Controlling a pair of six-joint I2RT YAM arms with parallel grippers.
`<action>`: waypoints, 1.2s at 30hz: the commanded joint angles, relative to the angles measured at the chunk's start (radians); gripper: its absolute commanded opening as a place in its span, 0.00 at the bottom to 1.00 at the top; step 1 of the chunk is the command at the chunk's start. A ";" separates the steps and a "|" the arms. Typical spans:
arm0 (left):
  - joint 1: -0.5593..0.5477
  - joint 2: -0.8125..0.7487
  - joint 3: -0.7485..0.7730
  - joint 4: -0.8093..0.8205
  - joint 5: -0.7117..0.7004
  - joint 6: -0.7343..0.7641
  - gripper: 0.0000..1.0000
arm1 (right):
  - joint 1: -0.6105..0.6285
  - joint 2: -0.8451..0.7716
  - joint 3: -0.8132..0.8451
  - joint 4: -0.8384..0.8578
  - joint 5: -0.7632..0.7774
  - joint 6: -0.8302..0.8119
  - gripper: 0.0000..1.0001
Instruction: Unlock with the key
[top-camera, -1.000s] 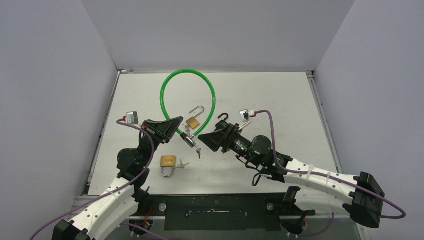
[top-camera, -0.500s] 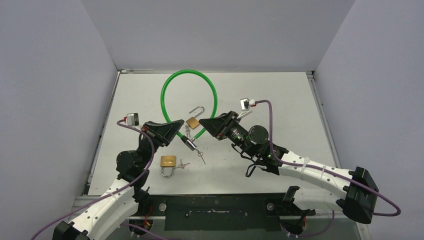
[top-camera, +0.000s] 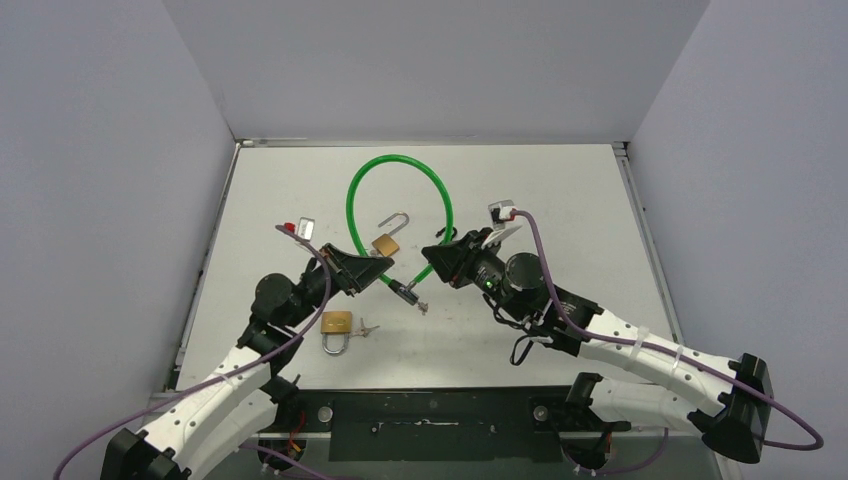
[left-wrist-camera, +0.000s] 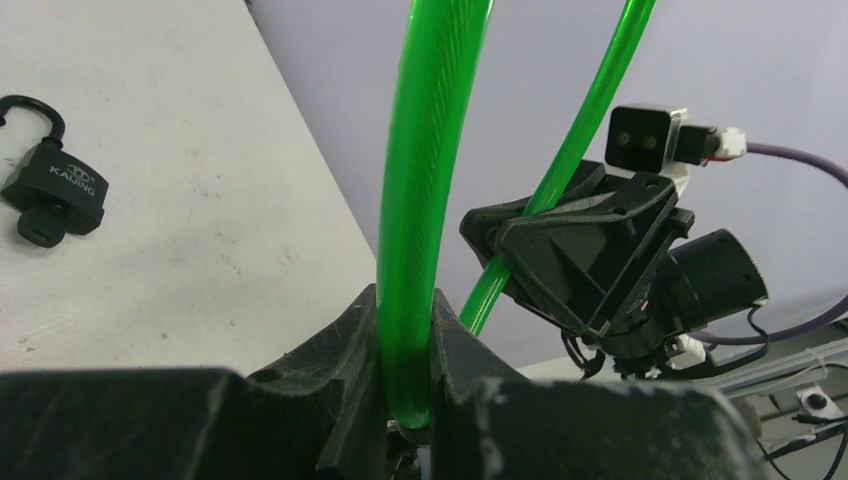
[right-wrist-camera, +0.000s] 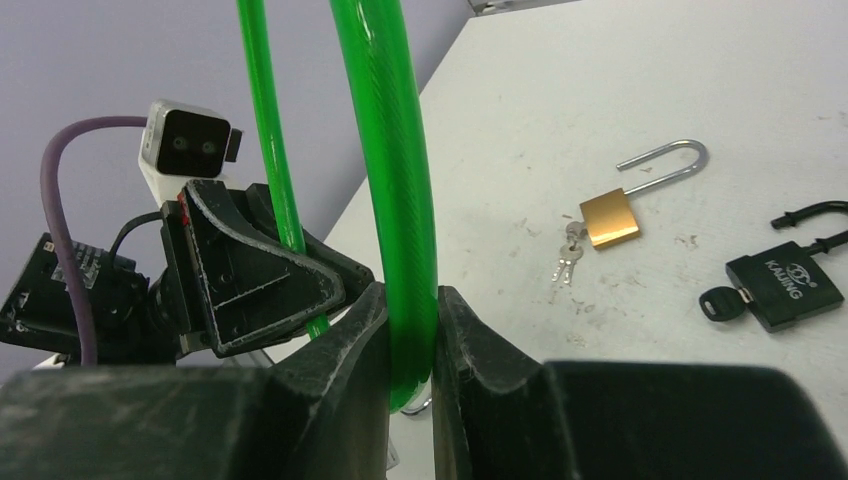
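Note:
A green cable lock (top-camera: 399, 161) loops up over the middle of the table. My left gripper (top-camera: 373, 271) is shut on one strand of it (left-wrist-camera: 418, 200), just above the dark lock barrel (top-camera: 405, 292), where a small key (top-camera: 421, 307) hangs. Facing it, my right gripper (top-camera: 432, 257) is shut on the other strand (right-wrist-camera: 395, 170). In the left wrist view the left gripper (left-wrist-camera: 405, 305) pinches the cable with the right gripper's black fingers (left-wrist-camera: 590, 255) close beyond. In the right wrist view the right gripper (right-wrist-camera: 408, 300) does the same. Whether the cable's ends are joined is hidden.
An open brass padlock (top-camera: 385, 243) lies between the two strands, its keys (right-wrist-camera: 565, 263) beside it. A second brass padlock (top-camera: 337, 325) with keys (top-camera: 366, 328) lies nearer the left arm. A black padlock (right-wrist-camera: 788, 285) with a key in it lies on the table.

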 joint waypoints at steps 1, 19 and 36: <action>0.018 0.097 0.034 0.068 0.171 0.091 0.00 | -0.084 -0.040 0.034 0.023 0.160 -0.056 0.00; -0.002 0.128 0.146 -0.234 0.160 0.299 0.00 | -0.127 0.073 0.173 -0.350 0.334 -0.054 0.09; -0.175 0.562 0.392 -0.066 0.188 0.281 0.00 | -0.229 -0.190 0.263 -0.726 0.623 -0.270 0.76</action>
